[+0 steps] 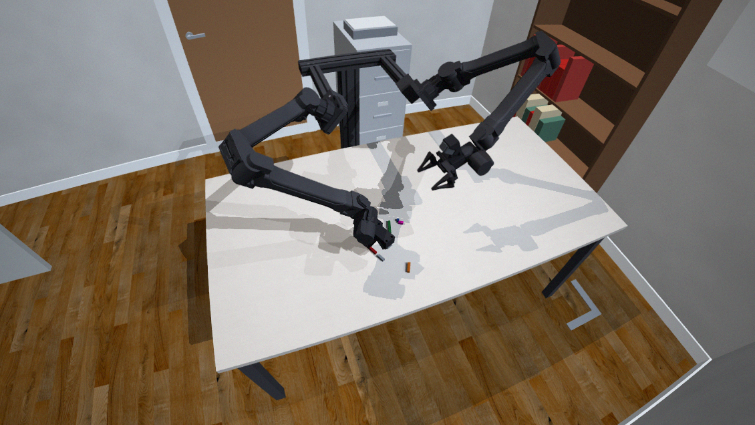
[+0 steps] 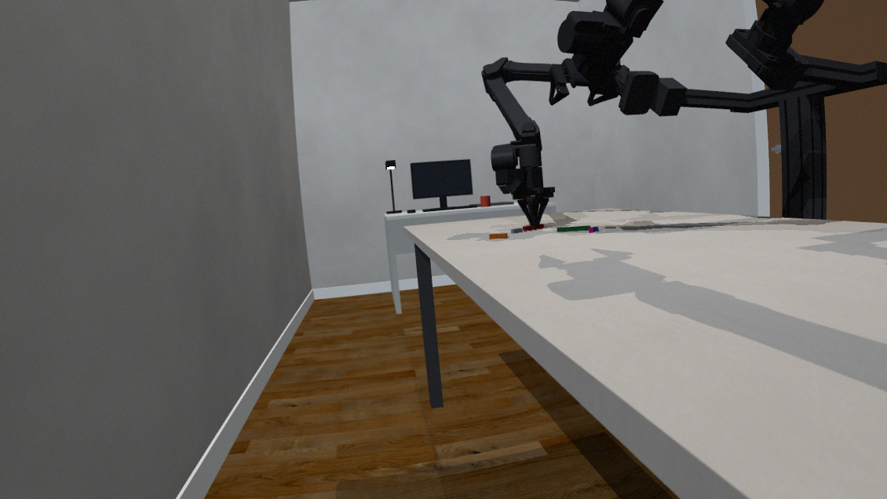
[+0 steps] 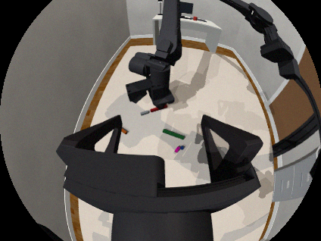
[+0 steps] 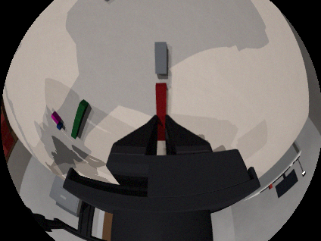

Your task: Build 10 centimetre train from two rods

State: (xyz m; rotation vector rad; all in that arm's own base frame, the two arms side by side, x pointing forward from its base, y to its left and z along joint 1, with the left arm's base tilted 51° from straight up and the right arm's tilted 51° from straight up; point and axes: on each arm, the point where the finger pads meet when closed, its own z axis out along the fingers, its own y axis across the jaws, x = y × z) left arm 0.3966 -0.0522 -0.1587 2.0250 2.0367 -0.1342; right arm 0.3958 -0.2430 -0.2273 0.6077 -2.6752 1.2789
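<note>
My right gripper (image 2: 534, 224) (image 4: 161, 119) is shut on the red rod (image 1: 373, 250) (image 3: 156, 108) (image 4: 161, 96), close to the table top; whether the rod touches the table I cannot tell. The grey rod (image 1: 380, 257) (image 2: 516, 230) (image 3: 144, 113) (image 4: 160, 57) lies flat straight ahead of the red rod's free end, in line with it. A small gap shows between their ends in the right wrist view. My left gripper (image 1: 426, 180) (image 2: 571, 103) (image 3: 161, 119) is open and empty, high above the table, away from the rods.
A green rod (image 1: 388, 226) (image 2: 573, 229) (image 3: 174, 134) (image 4: 79, 119) lies to one side. A magenta rod (image 1: 399, 222) (image 3: 177, 149) (image 4: 56, 117) and a blue rod (image 3: 182, 147) (image 4: 60, 126) lie close together near it. An orange rod (image 1: 407, 266) (image 2: 498, 236) (image 3: 124, 131) lies nearer the table's front edge.
</note>
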